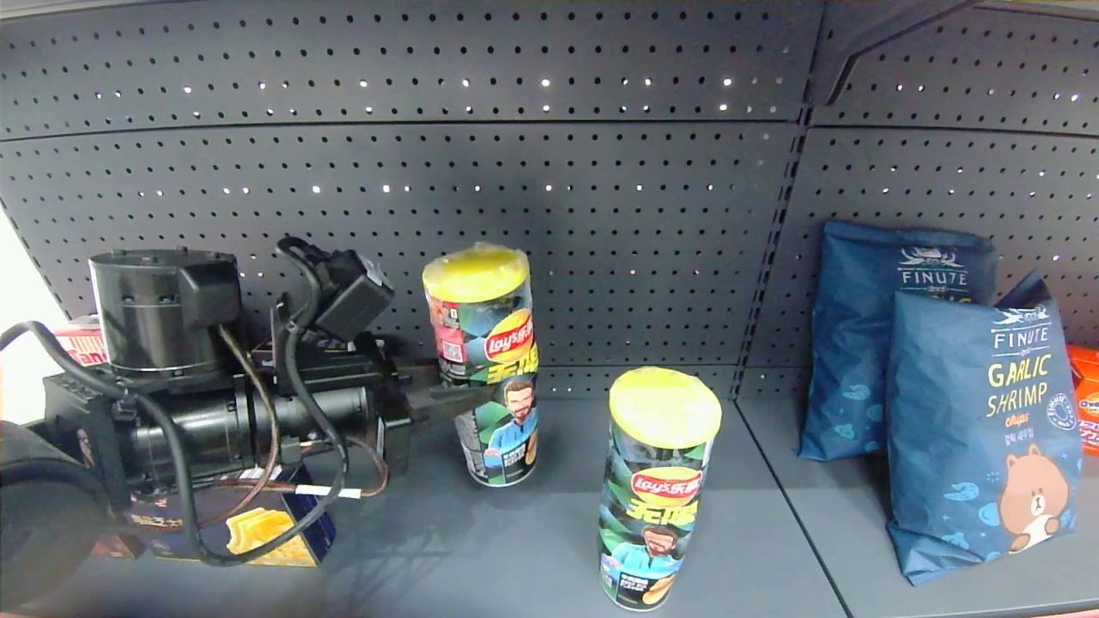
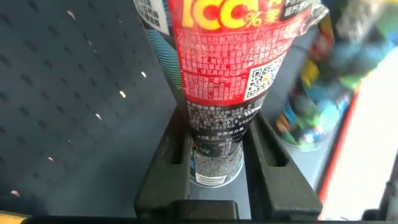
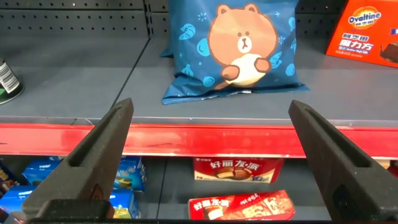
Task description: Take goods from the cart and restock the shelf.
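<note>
Left gripper (image 1: 455, 396) clamped on rear chip can (image 1: 485, 343), held above shelf (image 1: 532, 532). Right gripper (image 3: 211, 107) spread wide, empty, facing bear-printed snack bag (image 3: 236, 50).

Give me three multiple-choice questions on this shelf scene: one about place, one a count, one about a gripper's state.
1. Which chip can does the left gripper clamp?
A) the rear can
B) the front can
C) neither
2. How many yellow-lidded cans appear in the head view?
A) one
B) two
C) four
3. The right gripper is:
A) open and empty
B) shut on a bag
C) shut on a can
Answers:
1 A, its fingers flank the rear can while the front can stands free.
2 B, just the rear can and the front can.
3 A, its fingers are spread wide with nothing between them.
</note>
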You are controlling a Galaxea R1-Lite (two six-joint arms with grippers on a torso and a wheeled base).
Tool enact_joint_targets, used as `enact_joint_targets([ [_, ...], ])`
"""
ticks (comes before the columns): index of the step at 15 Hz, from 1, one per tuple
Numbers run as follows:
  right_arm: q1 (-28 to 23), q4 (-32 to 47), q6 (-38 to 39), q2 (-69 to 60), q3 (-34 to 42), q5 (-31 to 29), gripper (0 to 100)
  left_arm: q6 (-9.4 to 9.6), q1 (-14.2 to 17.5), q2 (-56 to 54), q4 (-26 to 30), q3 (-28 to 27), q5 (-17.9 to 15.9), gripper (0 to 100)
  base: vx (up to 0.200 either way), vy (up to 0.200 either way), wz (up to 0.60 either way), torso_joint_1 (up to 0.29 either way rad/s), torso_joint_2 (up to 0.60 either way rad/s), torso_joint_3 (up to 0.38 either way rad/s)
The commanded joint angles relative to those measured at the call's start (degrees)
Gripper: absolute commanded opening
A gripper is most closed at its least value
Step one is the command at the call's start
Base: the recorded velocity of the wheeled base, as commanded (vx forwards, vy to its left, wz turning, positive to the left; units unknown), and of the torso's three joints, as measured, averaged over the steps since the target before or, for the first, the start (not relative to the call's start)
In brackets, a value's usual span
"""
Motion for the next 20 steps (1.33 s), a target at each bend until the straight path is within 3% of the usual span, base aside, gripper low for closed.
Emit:
enact_joint_targets([
  [1, 0.00, -0.02, -0.02, 0.10, 0.00, 0.00, 100, 0.01, 0.34, 2.29, 1.26, -4.04, -0.17, 0, 0.000, 0.000, 0.00, 0.000, 0.00, 0.000],
  [7, 0.00, -0.02, -0.02, 0.10, 0.00, 0.00, 100, -0.08, 0.25, 7.74, 1.88, -9.49, -0.43, 0, 0.000, 0.000, 0.00, 0.000, 0.00, 0.000],
  [11, 0.00, -0.02, -0.02, 0.10, 0.00, 0.00, 100, 0.10, 0.08, 8.09, 7.42, -10.46, -0.43, 0, 0.000, 0.000, 0.00, 0.000, 0.00, 0.000],
  [20, 0.00, -0.02, -0.02, 0.10, 0.00, 0.00, 100, 0.45, -1.42, 15.21, 6.01, -12.74, -0.25, 0, 0.000, 0.000, 0.00, 0.000, 0.00, 0.000],
])
